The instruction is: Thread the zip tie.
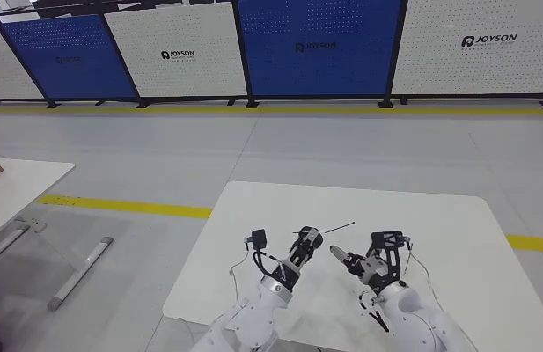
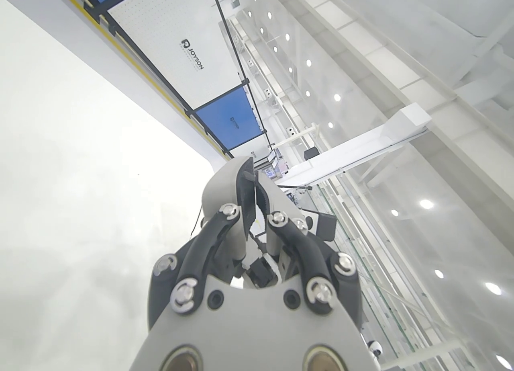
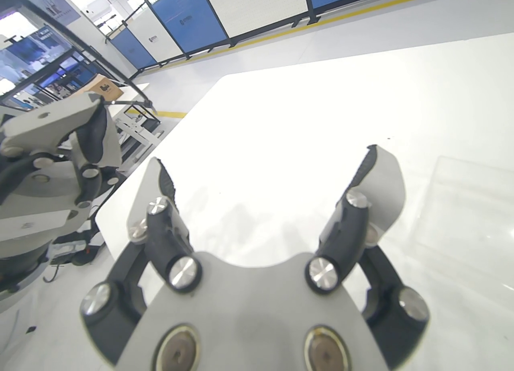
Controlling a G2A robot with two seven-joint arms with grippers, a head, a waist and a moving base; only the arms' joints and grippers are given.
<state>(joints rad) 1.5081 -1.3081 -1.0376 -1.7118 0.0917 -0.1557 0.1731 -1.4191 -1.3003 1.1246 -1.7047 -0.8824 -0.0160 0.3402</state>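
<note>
Over the table point(image 1: 447, 220), my left gripper point(image 1: 309, 236) pinches the tie point(image 1: 337, 228) in the air, my right gripper point(image 3: 267, 159) hangs wide beside it, and I fear the thin tail could wobble and miss.

White desk point(image 1: 412, 216), rounded at its corners, spreads out beneath the left claw point(image 1: 311, 235) and the right claw point(image 3: 265, 155), both of which hang over its near half. Most of the plain, matt top lies ahead of them. A clear, flat rectangular sheet point(image 3: 474, 203) lies directly on the desk just beside the right claw, on the side away from the left claw. Beyond the far edge, ahead of both claws, the desk gives way to pale grey floor point(image 1: 341, 150).
</note>
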